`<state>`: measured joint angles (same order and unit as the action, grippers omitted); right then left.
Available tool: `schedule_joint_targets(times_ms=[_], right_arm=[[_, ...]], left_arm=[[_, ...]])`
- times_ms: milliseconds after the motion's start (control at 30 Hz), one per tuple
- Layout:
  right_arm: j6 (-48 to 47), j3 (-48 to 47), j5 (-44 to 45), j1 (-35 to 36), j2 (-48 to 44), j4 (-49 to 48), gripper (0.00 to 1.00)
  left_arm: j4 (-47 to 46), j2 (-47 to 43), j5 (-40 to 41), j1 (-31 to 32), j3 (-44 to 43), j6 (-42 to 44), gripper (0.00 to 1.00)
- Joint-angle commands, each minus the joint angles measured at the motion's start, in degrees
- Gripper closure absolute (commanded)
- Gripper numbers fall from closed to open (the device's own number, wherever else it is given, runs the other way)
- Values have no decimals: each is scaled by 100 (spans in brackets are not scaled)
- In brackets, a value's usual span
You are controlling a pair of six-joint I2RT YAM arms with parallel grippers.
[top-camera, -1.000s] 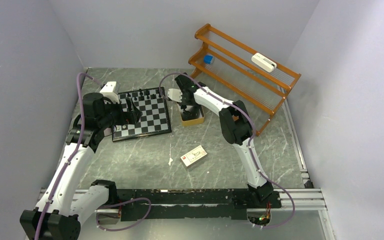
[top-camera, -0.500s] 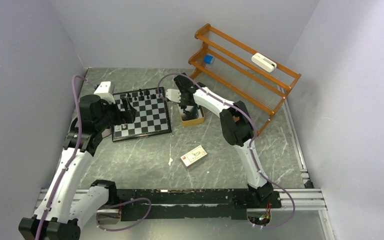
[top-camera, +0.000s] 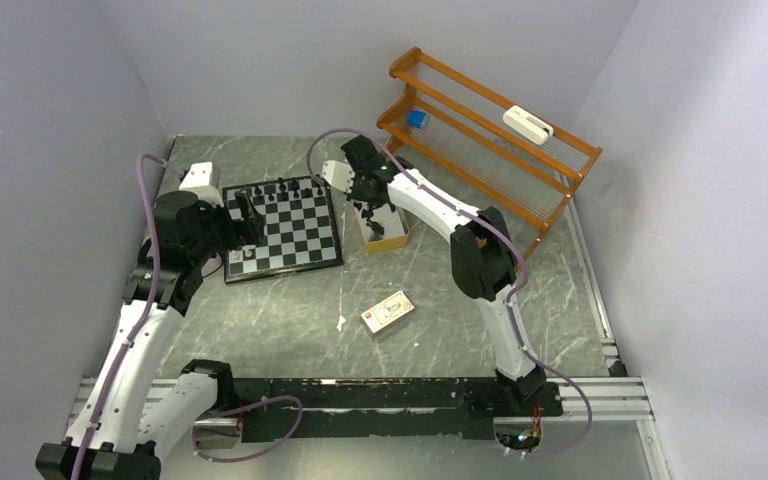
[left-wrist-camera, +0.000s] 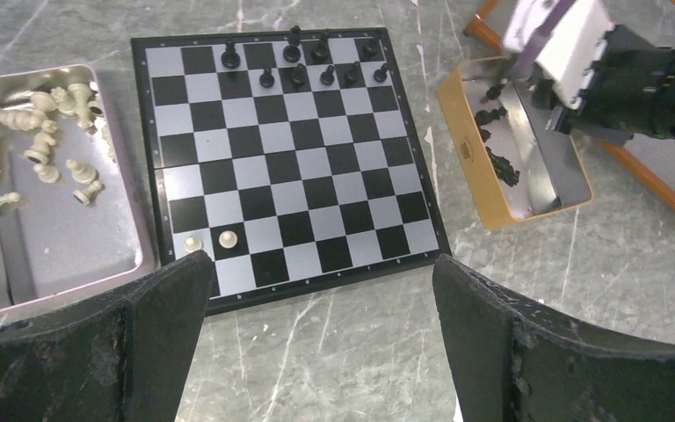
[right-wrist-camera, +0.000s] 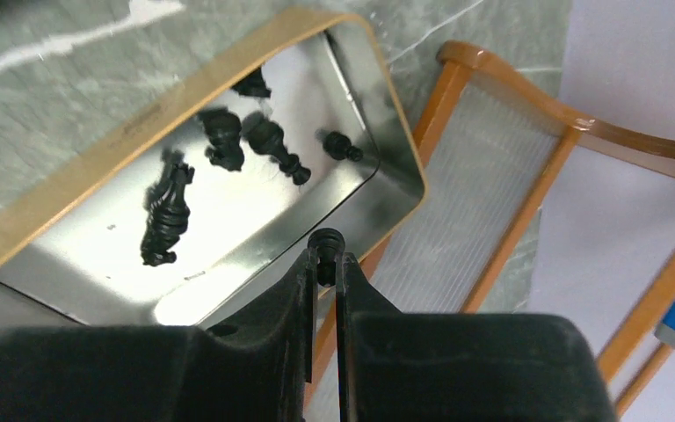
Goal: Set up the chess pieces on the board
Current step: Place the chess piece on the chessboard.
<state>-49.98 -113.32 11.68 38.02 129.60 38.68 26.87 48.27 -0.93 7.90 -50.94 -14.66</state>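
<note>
Above the tan tin [right-wrist-camera: 79,163] just beside the board [left-wrist-camera: 290,167] on the counter [left-wrist-camera: 360,369], the right gripper [right-wrist-camera: 325,264] is clenched on one black chess piece [right-wrist-camera: 326,239]. The left gripper [left-wrist-camera: 321,272] hangs wide open over the board's left edge; black pieces [left-wrist-camera: 297,75] stand along its far rows.

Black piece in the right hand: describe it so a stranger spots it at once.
Find the orange wooden rack at the far right; a gold-rimmed tin sits between it and the board. Over that tin the right hand pinches one black piece. Its neighbours lie loose in the tin; this one is gripped, only its round head showing.
</note>
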Motion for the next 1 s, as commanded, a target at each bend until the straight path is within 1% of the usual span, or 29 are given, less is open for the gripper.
schedule_joint_targets(times_ms=[0, 67, 167, 333, 567, 800, 967], right_arm=[[945, -442, -336, 151, -278, 61, 95], [1367, -749, -532, 256, -189, 274, 94], [1871, -1028, -567, 436, -33, 412, 94], [2578, -1166, -606, 747, 199, 320, 94], [3322, -1265, -878, 1045, 537, 310, 94], [3739, -1507, -1052, 1157, 972, 385, 90], [3849, -1500, -953, 1212, 1146, 341, 90]], left_arm=[[104, -156, 480, -69, -172, -139, 0], [148, -191, 731, -69, -207, -194, 0], [182, -277, 966, -69, -224, -204, 0], [157, -311, 966, -69, -179, -209, 0], [143, -371, 1042, -77, -158, -224, 0], [110, -344, 994, -78, -142, -206, 0], [133, -371, 1021, -78, -145, -196, 0]])
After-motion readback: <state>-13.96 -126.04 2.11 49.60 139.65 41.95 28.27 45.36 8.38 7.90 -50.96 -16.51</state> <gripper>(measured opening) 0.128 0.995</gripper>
